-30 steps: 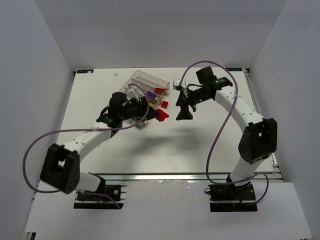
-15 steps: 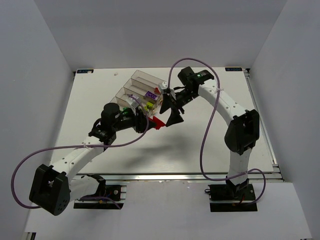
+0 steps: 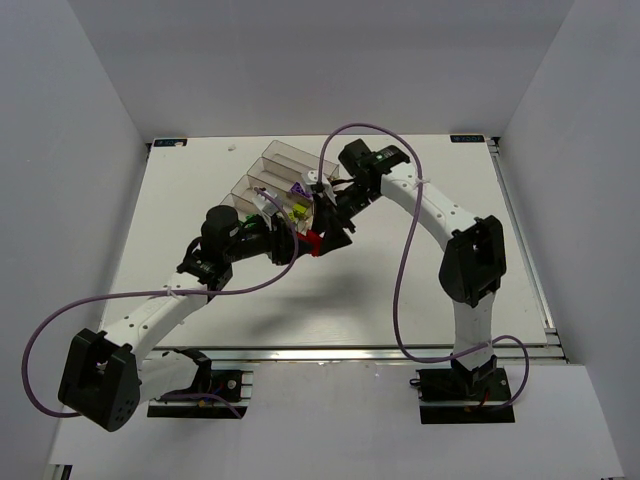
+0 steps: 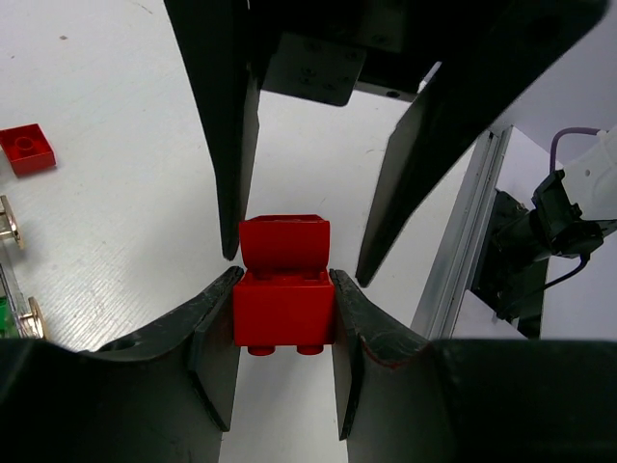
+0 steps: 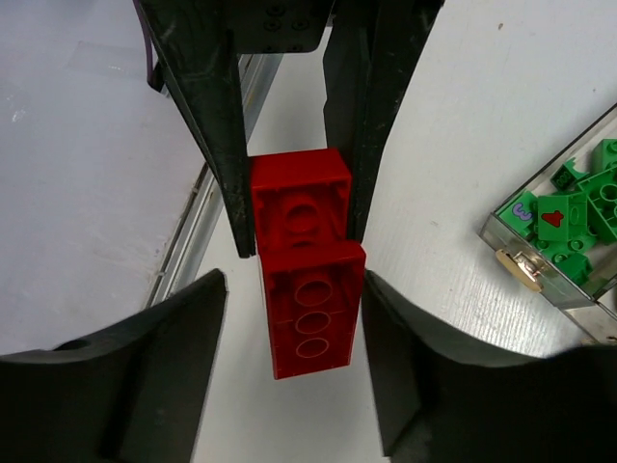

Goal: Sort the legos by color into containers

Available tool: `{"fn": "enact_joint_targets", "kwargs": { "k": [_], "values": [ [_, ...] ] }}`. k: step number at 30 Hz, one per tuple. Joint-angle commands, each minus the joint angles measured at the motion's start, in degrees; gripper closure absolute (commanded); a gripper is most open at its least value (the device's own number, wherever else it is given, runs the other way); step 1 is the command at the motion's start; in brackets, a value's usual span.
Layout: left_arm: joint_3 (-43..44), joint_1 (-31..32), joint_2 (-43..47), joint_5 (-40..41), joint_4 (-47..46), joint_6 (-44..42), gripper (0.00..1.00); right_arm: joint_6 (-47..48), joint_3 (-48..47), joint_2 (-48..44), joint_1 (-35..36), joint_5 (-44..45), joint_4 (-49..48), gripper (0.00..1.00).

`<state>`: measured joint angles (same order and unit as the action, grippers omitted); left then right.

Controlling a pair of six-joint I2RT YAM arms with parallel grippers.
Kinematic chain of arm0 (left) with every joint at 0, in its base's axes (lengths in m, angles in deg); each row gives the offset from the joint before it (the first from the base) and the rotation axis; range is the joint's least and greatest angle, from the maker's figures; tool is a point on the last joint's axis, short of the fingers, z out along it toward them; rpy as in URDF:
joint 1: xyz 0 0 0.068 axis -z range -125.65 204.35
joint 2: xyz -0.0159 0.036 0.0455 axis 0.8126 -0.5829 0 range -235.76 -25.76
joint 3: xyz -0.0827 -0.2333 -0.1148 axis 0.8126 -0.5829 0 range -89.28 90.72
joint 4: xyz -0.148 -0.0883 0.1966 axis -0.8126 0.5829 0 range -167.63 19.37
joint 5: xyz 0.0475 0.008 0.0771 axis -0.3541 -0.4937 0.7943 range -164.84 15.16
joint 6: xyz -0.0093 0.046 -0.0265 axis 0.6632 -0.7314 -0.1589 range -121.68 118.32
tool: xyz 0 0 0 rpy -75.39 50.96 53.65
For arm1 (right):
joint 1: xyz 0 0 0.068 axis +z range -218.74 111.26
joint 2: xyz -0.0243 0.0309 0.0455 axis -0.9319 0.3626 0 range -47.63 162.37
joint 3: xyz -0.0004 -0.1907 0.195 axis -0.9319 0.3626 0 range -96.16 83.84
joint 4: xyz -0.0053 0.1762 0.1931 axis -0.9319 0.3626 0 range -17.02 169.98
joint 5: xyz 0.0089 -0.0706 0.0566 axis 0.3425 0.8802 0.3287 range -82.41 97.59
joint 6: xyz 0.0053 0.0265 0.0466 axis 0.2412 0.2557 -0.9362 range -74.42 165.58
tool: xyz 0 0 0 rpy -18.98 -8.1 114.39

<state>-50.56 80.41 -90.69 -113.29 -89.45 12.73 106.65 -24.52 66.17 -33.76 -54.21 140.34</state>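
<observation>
"Red on red. What have you got?"

"My left gripper [image 4: 284,282] is clenched on two joined red legos [image 4: 284,307]. My right gripper [image 5: 294,280] straddles their free end with its fingers spread wide, touching neither side."

"And the containers [image 3: 285,158]?"

"Just beside both hands. Green legos [image 5: 578,207] lie in the bin nearest my right one."

White left arm [image 3: 150,310] & right arm [image 3: 435,205], blk joints [image 3: 470,262], purple cables [image 3: 399,290].

Left gripper [image 4: 284,289] clamped, right gripper [image 5: 294,285] spread, meeting tip to tip.
</observation>
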Motion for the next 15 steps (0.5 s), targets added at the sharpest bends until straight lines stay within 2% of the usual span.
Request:
{"fn": "enact_joint_targets", "kwargs": {
  "k": [1, 2, 5, 10, 11, 15],
  "values": [
    [1.36, 0.3, 0.77, -1.27, -1.81, -0.88, 1.0, -0.88, -2.56, 0.19, 0.09, -0.78, -0.56, 0.4],
    [1.36, 0.3, 0.77, -1.27, -1.9, -0.88, 1.0, -0.87, -2.65, 0.28, 0.09, -0.95, -0.47, 0.42],
    [1.27, 0.39, 0.33, -1.36, -1.72, -1.05, 1.0, -0.61, -2.82, 0.2, 0.09, -0.96, -0.12, 0.64],
    [0.83, 0.39, 0.42, -1.27, -0.14, -2.46, 1.0, 2.55, -3.35, 0.55, -1.23, -0.6, 2.87, 0.79],
    [0.66, 0.39, 0.5, -1.18, 0.21, -2.81, 1.0, 3.08, -3.79, 0.63, -1.58, -0.51, 3.57, 0.87],
    [-0.05, 0.3, 1.12, -1.27, 2.23, -4.3, 1.0, 3.61, -5.1, 1.69, -4.74, -0.78, 3.84, 0.94]
  ]
}}
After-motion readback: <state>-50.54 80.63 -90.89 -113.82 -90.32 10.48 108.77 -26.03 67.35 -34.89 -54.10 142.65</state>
